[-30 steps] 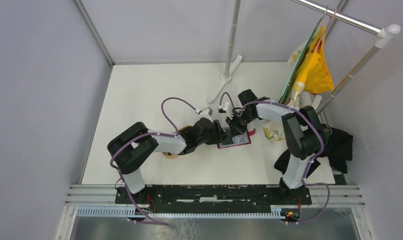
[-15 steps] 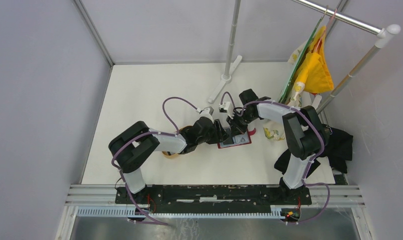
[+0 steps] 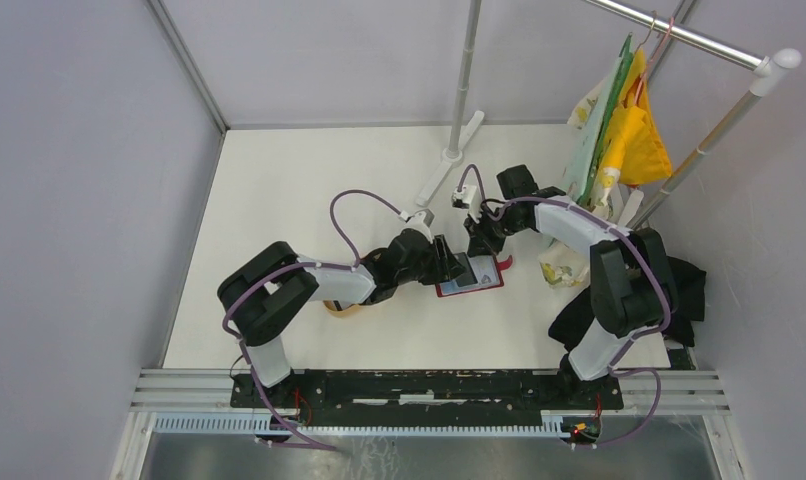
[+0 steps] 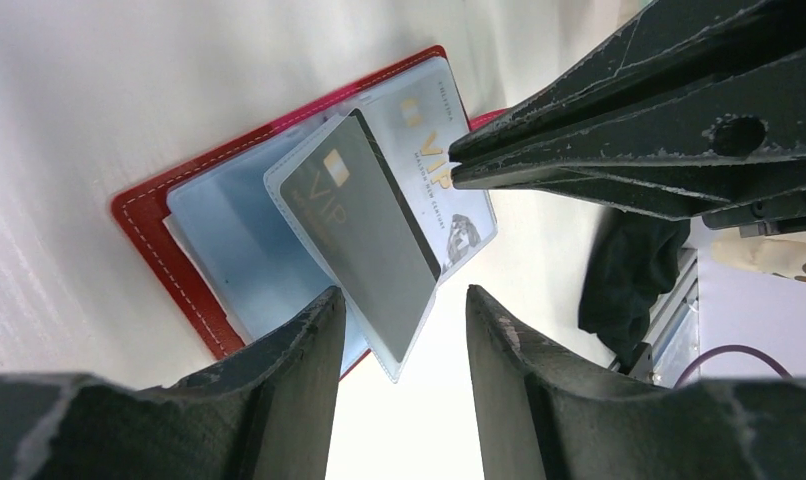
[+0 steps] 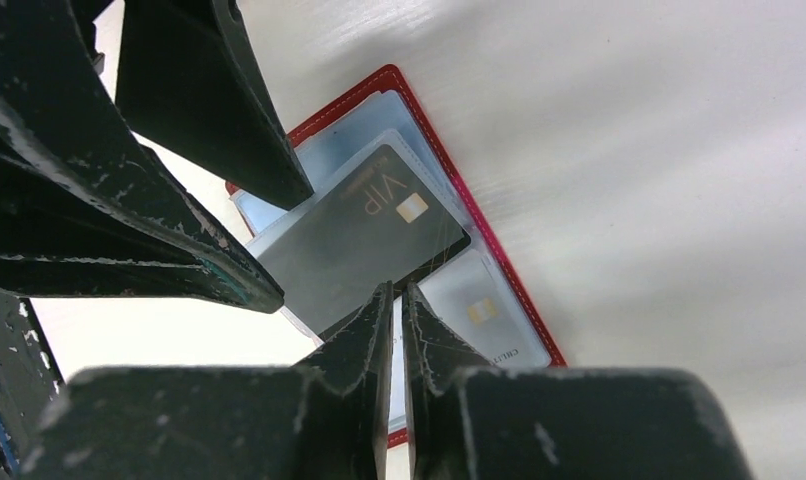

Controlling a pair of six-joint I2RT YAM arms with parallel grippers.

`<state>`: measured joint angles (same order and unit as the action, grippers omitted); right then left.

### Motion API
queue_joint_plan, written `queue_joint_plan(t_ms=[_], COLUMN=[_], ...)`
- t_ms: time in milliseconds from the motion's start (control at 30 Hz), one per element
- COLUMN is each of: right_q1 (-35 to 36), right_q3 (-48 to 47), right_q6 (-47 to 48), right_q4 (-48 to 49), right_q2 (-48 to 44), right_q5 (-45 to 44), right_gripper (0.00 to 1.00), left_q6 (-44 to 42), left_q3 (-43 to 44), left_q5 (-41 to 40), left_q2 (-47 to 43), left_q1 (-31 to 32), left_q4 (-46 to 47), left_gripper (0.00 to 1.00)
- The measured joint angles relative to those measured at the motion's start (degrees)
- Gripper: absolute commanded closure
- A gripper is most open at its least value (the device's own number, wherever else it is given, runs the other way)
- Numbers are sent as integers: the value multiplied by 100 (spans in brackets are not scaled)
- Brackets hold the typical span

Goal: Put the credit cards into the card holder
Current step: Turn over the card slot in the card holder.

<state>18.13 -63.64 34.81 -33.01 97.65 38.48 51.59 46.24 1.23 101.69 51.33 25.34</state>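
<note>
Left gripper (image 4: pixel 404 300) gapes, its 2 fingers flanking a clear sleeve holding a dark card (image 4: pixel 364 225). Open red holder (image 4: pixel 169 255) lies on the table (image 3: pixel 279 200), with 1 pale card (image 4: pixel 434 175) pocketed. Right gripper (image 5: pixel 394 290) is pinched together at the sleeve's edge.

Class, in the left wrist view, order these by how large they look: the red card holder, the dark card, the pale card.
1. card holder, the largest.
2. dark card.
3. pale card, ranked last only because the dark card covers part of it; the two may well match.
</note>
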Motion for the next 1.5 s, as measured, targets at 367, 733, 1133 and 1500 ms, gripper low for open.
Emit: queue_joint_plan(t_ms=[367,733,1133,1500], right_q1=[-90,-59,175,251], right_q3=[9,-33,-107,-107], right_q6=[-9,-2,-31,-114], right_q4=[48,-107,-122,-127], right_q2=[55,553,765,925], right_q5=[-227,-461,-109,-50], right_gripper=[93,96,96,96], left_q6=[0,0,4,7], left_q3=[83,13,-592,-824], left_q5=[90,76,31,35], left_q2=[116,120,-31,-101], left_q1=[0,0,0,0], left_q4=[48,153,654,1252], left_gripper=[46,45,43,43])
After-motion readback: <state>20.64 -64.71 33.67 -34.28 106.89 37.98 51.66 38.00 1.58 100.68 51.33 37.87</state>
